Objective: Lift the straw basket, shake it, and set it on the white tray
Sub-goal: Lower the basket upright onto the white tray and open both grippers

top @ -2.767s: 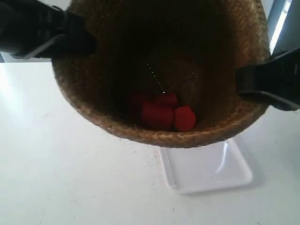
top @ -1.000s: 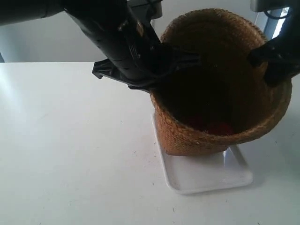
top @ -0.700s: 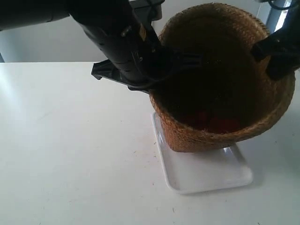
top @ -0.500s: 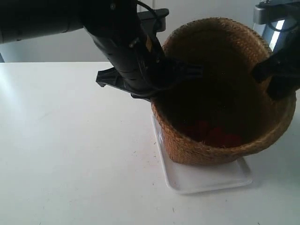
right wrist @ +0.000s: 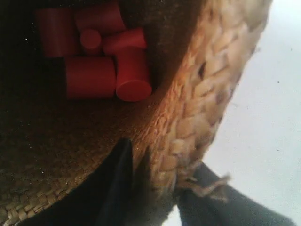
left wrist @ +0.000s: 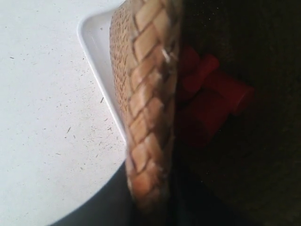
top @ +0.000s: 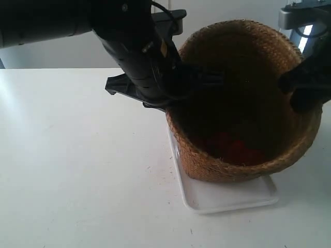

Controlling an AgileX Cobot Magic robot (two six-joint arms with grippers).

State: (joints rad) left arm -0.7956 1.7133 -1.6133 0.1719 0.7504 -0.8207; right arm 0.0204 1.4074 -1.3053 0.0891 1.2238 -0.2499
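The straw basket [top: 207, 164] sits on the white tray [top: 230, 196].
Lower than a second ago; left gripper [left wrist: 149, 207] and right gripper [right wrist: 162, 190] jaws clench its rim.

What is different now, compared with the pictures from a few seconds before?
The straw basket came down from its raised, tilted position and now appears to rest on the white tray. The left gripper and the right gripper still clamp its rim; the red cylinders remain inside.
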